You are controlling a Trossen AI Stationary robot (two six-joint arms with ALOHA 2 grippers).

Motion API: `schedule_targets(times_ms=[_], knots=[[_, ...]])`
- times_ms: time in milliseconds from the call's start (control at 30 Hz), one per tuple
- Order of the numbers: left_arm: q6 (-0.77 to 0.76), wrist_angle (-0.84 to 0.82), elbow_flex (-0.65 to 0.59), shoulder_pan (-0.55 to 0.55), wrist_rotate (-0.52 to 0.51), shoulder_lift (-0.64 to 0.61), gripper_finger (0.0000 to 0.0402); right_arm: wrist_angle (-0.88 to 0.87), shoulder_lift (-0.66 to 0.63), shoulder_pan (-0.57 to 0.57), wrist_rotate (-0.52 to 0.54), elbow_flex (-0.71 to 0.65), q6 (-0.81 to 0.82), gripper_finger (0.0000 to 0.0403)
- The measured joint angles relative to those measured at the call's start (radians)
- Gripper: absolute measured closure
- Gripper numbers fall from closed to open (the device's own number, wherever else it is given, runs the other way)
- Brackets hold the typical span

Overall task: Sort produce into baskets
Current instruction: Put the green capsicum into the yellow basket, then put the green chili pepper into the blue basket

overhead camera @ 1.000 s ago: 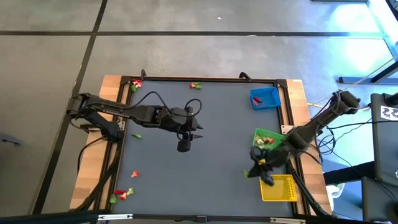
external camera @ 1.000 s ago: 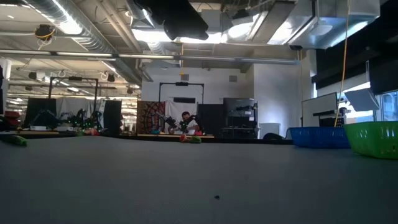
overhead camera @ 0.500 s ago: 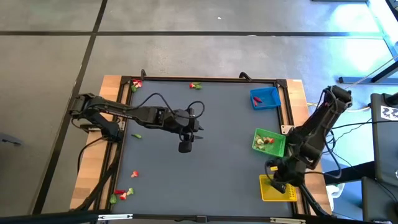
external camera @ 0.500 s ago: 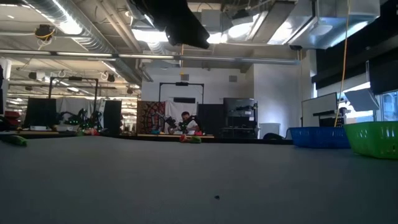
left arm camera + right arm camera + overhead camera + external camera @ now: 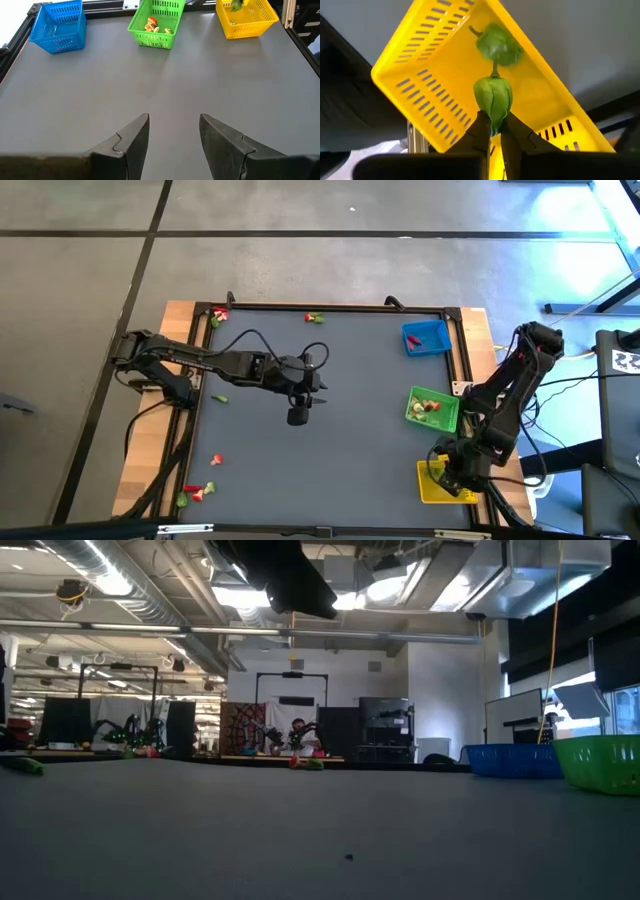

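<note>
My right gripper (image 5: 443, 473) is over the yellow basket (image 5: 447, 485) at the near right, shut on a small green produce piece (image 5: 493, 99). A second green piece (image 5: 499, 44) lies in that basket. The green basket (image 5: 433, 408) holds red and whitish pieces (image 5: 151, 25). The blue basket (image 5: 427, 337) stands at the far right. My left gripper (image 5: 297, 415) is open and empty above the middle of the table, and its wrist view shows the gap between its fingers (image 5: 172, 131). My right gripper pinches one end of the green piece (image 5: 492, 117) between its two fingertips. The rest of the piece sticks out past the fingertips, stem end away from them. The fingers point down into the yellow basket's inside (image 5: 445, 85). I cannot tell whether the piece touches the basket floor.
Loose produce lies at the far left corner (image 5: 218, 315), the far edge's middle (image 5: 315, 318), the left side (image 5: 219, 398) and the near left corner (image 5: 196, 492). A raised dark frame (image 5: 330, 307) rims the grey table. In the low view the blue (image 5: 510, 760) and green (image 5: 600, 762) baskets show at right.
My right gripper has gone from beside the green basket toward the table's near right corner, carrying the green piece, and now stands over the yellow basket.
</note>
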Motion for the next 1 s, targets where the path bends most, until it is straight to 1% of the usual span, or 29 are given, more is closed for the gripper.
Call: schedule_targets(times_ms=[67, 167, 267, 333, 400, 500, 600, 667, 800, 900, 1000], knots=[[0.000, 0.000, 0.000, 0.000, 0.000, 0.000, 0.0230, -0.015, 0.011, -0.001, 0.000, 0.000, 0.000, 0.0359], [-0.002, 0.000, 0.000, 0.000, 0.000, 0.000, 0.0231, -0.014, 0.028, -0.001, -0.005, 0.000, 0.002, 0.0313], [-0.001, 0.000, 0.000, 0.000, 0.000, 0.000, 0.0231, -0.006, 0.027, -0.001, -0.044, 0.000, 0.001, 0.0264], [0.000, 0.000, 0.000, 0.000, 0.000, 0.000, 0.0231, 0.001, 0.019, -0.011, -0.074, 0.000, 0.001, 0.0238], [0.000, 0.000, 0.000, 0.000, 0.000, 0.000, 0.0231, 0.007, 0.009, -0.029, -0.089, 0.009, -0.002, 0.0219], [0.005, 0.000, 0.000, 0.000, 0.000, 0.000, 0.0231, 0.007, -0.021, -0.059, -0.067, 0.042, -0.024, 0.0202], [0.006, 0.000, 0.000, 0.000, 0.000, 0.000, 0.0231, 0.008, -0.046, -0.109, 0.002, 0.078, -0.079, 0.0199], [0.006, 0.000, 0.000, 0.000, 0.000, 0.000, 0.0231, 0.010, -0.056, -0.141, 0.086, 0.103, -0.146, 0.0200], [0.006, -0.018, 0.000, 0.000, 0.000, -0.002, 0.0231, 0.030, -0.057, -0.211, 0.270, 0.128, -0.344, 0.0200], [-0.014, -0.098, 0.000, 0.000, 0.000, -0.024, 0.0231, 0.083, -0.054, -0.262, 0.405, 0.129, -0.501, 0.0200], [-0.061, -0.197, 0.000, -0.001, 0.000, -0.051, 0.0231, 0.112, -0.052, -0.308, 0.479, 0.129, -0.633, 0.0200]])
